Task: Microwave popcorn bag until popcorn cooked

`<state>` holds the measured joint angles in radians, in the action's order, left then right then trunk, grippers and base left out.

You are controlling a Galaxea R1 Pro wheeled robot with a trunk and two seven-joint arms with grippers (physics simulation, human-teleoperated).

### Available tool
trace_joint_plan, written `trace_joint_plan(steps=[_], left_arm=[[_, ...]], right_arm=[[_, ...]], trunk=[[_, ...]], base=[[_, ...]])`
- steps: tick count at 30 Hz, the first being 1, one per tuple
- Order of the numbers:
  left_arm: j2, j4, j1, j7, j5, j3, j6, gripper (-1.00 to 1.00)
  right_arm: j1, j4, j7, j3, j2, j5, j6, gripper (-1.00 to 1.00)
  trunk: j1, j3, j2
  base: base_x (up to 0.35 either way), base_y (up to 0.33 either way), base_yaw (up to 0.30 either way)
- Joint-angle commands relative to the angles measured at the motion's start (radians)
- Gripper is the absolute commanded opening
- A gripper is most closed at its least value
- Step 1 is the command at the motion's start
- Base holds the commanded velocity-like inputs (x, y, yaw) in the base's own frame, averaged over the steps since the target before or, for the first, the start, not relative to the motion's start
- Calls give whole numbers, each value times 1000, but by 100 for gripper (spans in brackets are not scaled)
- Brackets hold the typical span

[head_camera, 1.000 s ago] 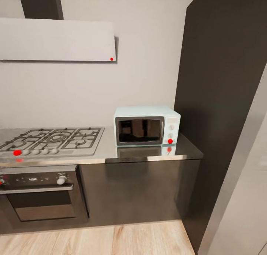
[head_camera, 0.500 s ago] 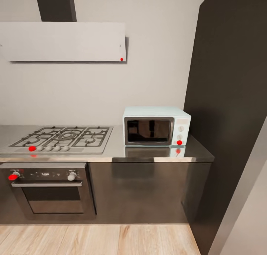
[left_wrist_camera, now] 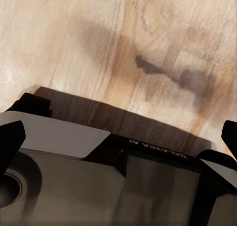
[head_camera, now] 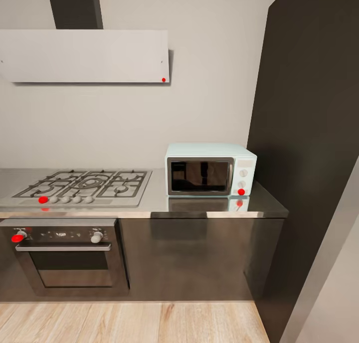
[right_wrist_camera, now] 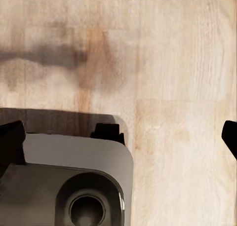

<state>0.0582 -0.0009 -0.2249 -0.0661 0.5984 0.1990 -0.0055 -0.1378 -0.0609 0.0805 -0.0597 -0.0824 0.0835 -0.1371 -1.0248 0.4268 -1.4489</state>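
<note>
Ahead, microwave [head_camera: 210, 169] sits on countertop [head_camera: 199, 205]; both end effectors spread open, empty.

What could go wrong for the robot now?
1. The microwave door looks shut, and it sits close to the dark tall cabinet, so there may be little elbow room for opening it.
2. The hob lies on the same countertop; an arm swinging across might hit its grates.
3. Both wrist cameras face the wooden floor, so the arms hang low and must rise past the counter edge.
</note>
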Motion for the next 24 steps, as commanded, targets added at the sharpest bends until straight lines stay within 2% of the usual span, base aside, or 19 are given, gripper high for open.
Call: trace_joint_plan(steps=[1,3,4,5,7,8,9,11,12,14,19,20,23,24], left_arm=[[0,1,-1,-3,11,8,-1,100],[0,0,-1,-3,11,8,-1,100],[0,1,-1,-3,11,8,-1,100],[0,1,-1,-3,11,8,-1,100],[0,0,-1,-3,11,8,-1,100],[-1,0,-1,-3,11,8,-2,100],[-1,0,-1,-3,11,8,-2,100],[-1,-1,-1,-3,11,8,-2,100],[-2,-1,-1,-3,11,8,-2,100],[-2,-1,-1,-3,12,8,-3,100],[-3,-1,-1,-3,13,8,-4,100],[-3,-1,-1,-3,13,8,-4,100],[-4,-1,-1,-3,14,8,-4,100],[-4,-1,-1,-3,15,8,-4,100]], right_arm=[[0,-28,3,-7,1,10,1,100],[0,-284,2,-8,9,15,148,100],[0,-370,2,-8,10,15,208,100],[0,-654,1,-8,11,13,397,100],[0,-793,1,-8,12,13,486,100],[0,-918,3,-8,12,9,569,100],[1,-971,4,-8,12,8,610,100],[3,-1036,5,-8,12,5,669,100],[-2,-1086,6,-8,12,3,722,100],[-27,-1130,6,-8,12,2,771,100],[-179,-1185,3,-8,13,-1,898,100],[-196,-1186,2,-8,13,-1,909,100],[-297,-1195,0,-9,13,0,962,100],[-310,-1195,0,-9,13,1,968,100]], trunk=[[0,1,-1],[0,1,-1],[0,1,-1],[0,1,-1],[0,1,-1],[0,1,-1],[0,1,-1],[0,1,-1],[0,1,-1],[0,1,-1],[0,1,-1],[0,1,-1],[0,1,-1],[0,1,-1]], base=[[0,0,0],[0,0,0],[0,0,0],[0,0,0],[0,0,0],[0,0,0],[0,0,0],[0,0,0],[0,0,0],[0,0,0],[0,0,0],[0,0,0],[0,0,0],[0,0,0]])
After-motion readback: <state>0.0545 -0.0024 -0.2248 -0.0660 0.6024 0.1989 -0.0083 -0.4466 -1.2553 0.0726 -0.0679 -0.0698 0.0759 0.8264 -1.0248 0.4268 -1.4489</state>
